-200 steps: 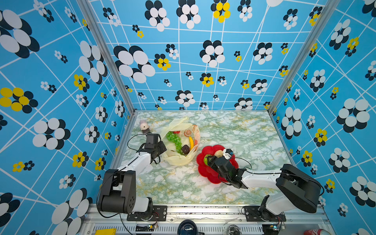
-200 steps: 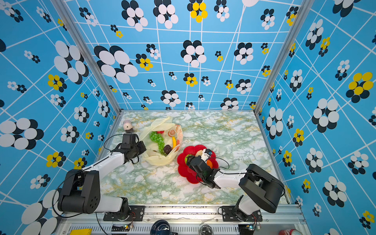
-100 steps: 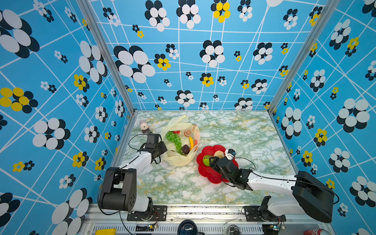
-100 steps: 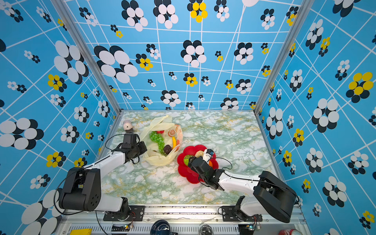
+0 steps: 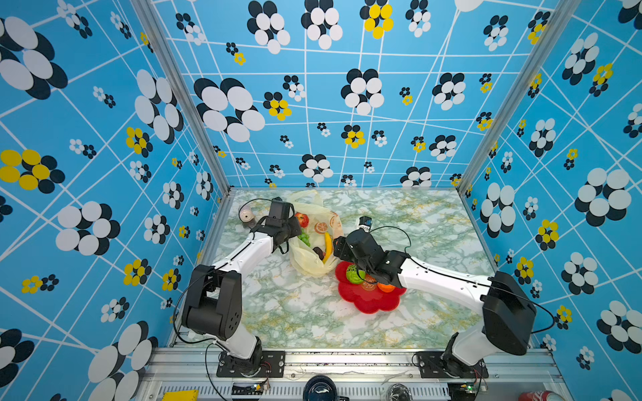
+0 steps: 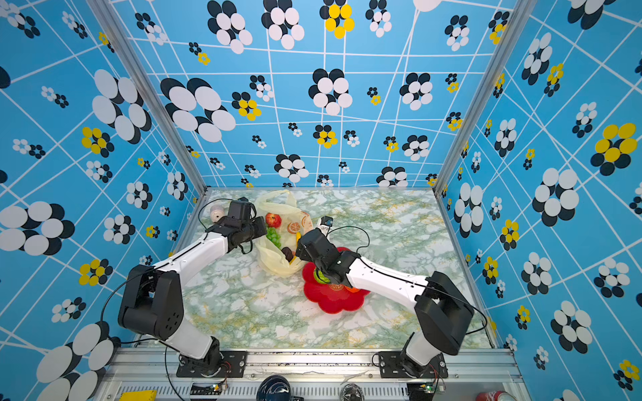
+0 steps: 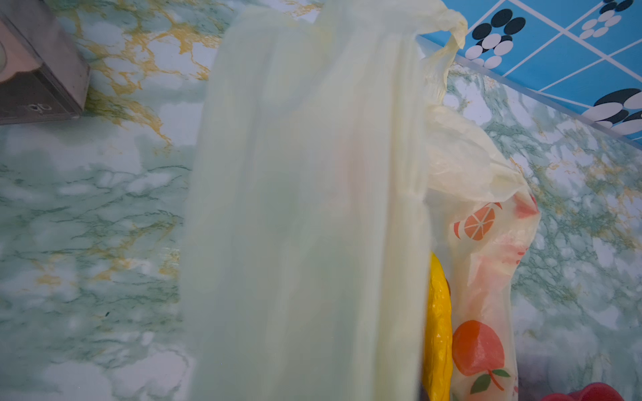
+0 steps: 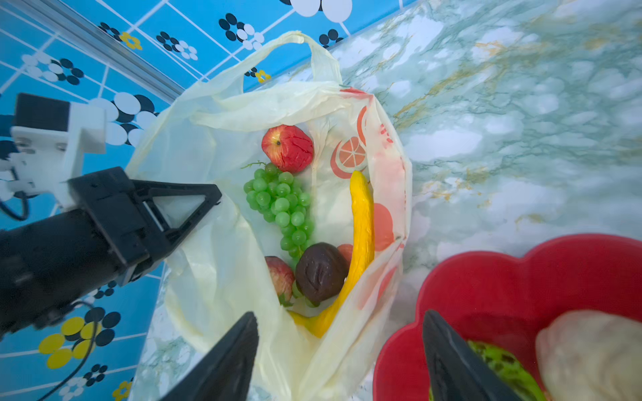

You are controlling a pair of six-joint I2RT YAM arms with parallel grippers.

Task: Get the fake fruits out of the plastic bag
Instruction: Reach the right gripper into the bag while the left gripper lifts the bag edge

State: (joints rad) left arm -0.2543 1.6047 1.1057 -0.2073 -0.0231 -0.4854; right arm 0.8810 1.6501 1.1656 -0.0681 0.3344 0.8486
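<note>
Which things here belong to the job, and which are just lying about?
Job: pale-yellow translucent plastic bag, pinched by the left end effector; inside, red apple, green grape bunch, yellow banana, dark brown piece; red flower-shaped plate holding green netted ball; open right end effector.
Lying about: pinkish round object in grey holder; red can.

No text is reliably legible: the red lettering printed on the plastic bag (image 8: 208, 270) is blurred, the gold marking at the centre of the red plate (image 5: 368, 302) is too small to resolve, and faint characters on the grey box (image 7: 45, 80) only resemble "90".
</note>
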